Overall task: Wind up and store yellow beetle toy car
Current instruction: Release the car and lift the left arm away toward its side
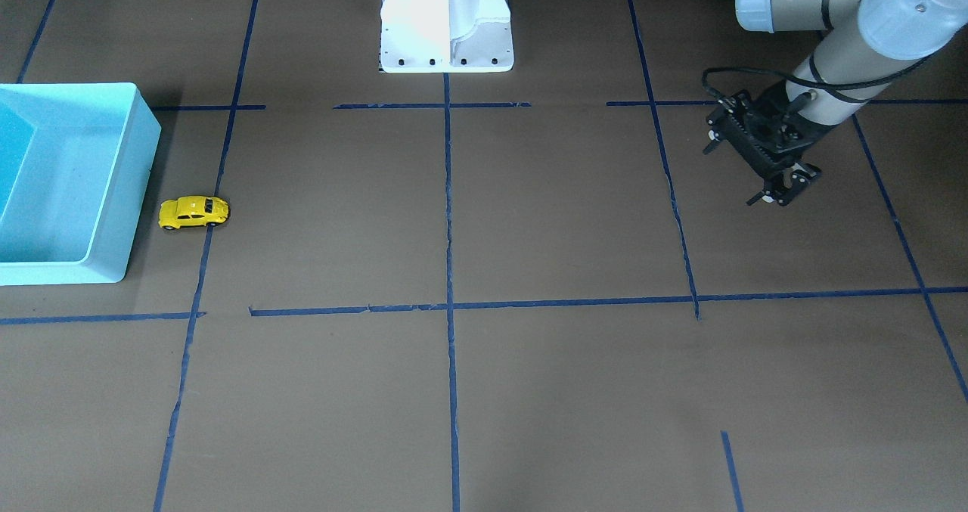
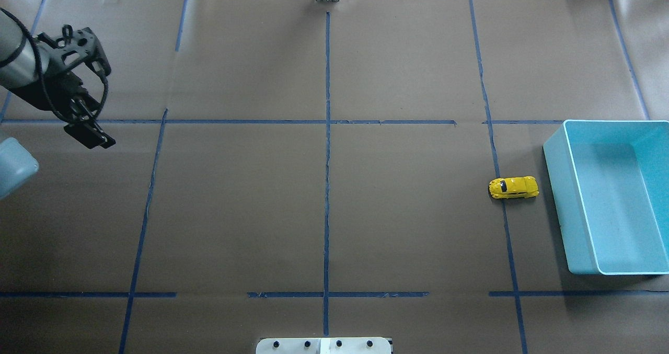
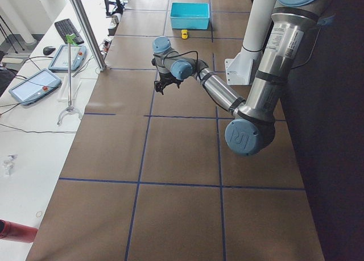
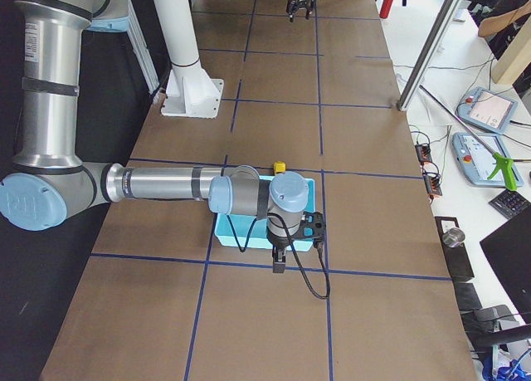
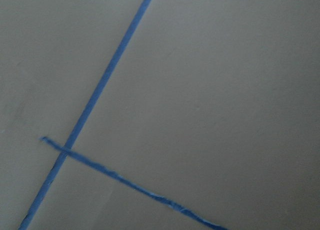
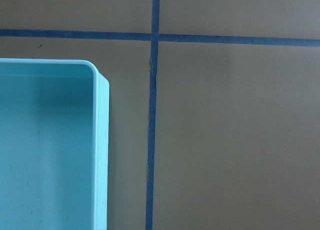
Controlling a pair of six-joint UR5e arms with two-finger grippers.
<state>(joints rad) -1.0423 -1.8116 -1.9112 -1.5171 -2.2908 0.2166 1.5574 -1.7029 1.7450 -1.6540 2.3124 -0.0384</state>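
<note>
The yellow beetle toy car (image 1: 193, 212) stands on its wheels on the brown table, just beside the long wall of the turquoise bin (image 1: 113, 194). It also shows in the overhead view (image 2: 514, 187), left of the bin (image 2: 555, 186). My left gripper (image 2: 90, 135) hangs over the far opposite end of the table, empty, and its fingers are open; it also shows in the front view (image 1: 779, 193). My right gripper (image 4: 278, 263) shows only in the right side view, past the bin's outer end, and it is open.
The bin (image 6: 100, 140) looks empty inside. The white robot base (image 1: 446, 28) stands at mid-table on the robot's side. Blue tape lines (image 2: 327, 134) cross the brown table cover. Tablets and a metal post (image 3: 85, 28) stand on the operators' side.
</note>
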